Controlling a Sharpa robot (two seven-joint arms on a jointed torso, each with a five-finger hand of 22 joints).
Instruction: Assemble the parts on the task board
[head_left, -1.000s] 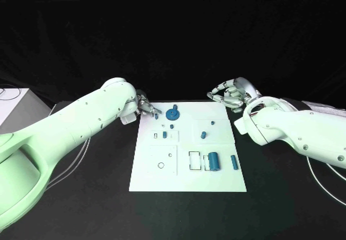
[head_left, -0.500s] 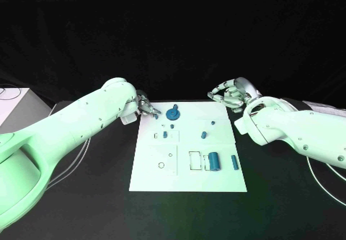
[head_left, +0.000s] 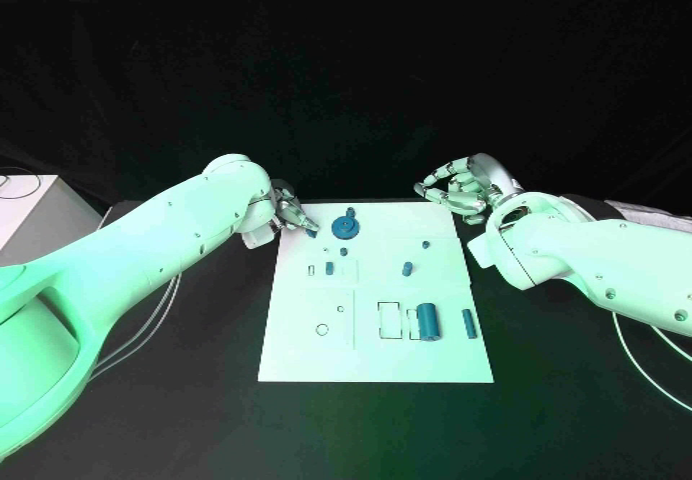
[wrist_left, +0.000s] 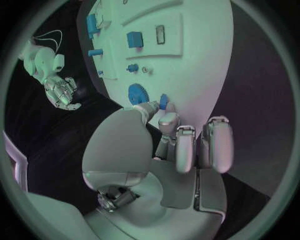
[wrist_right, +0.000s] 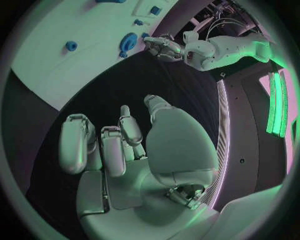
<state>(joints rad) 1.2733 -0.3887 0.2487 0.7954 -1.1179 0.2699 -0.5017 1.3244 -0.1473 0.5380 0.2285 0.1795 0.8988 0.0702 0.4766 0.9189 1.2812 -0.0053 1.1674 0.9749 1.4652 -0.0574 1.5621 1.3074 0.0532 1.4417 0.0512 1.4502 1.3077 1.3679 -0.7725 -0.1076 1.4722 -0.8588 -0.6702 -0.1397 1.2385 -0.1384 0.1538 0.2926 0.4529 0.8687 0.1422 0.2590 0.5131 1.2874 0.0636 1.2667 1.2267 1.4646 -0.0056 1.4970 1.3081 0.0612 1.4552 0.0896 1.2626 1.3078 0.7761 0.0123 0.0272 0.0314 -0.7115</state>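
Observation:
The white task board (head_left: 378, 355) lies mid-table. A blue gear (head_left: 343, 228) (wrist_left: 136, 93) (wrist_right: 129, 40) sits near its far edge. My left hand (head_left: 280, 213) (wrist_left: 169, 150) hovers at the board's far left corner, just left of the gear. It pinches a small blue part (head_left: 312, 229) (wrist_left: 164, 101) between thumb and a finger. My right hand (head_left: 460, 187) (wrist_right: 125, 150) hangs off the board's far right corner, fingers loosely bent and apart, holding nothing. Nearer me, a blue cylinder (head_left: 427, 322) and a slim blue piece (head_left: 467, 322) lie on the board.
Small blue pieces (head_left: 408, 268) (head_left: 330, 268) sit in the board's middle row, beside a rectangular slot (head_left: 389, 320). A white box (head_left: 22, 215) stands at the table's far left. Black tabletop surrounds the board.
My left hand has edged slightly nearer me. The right hand has stayed where it was.

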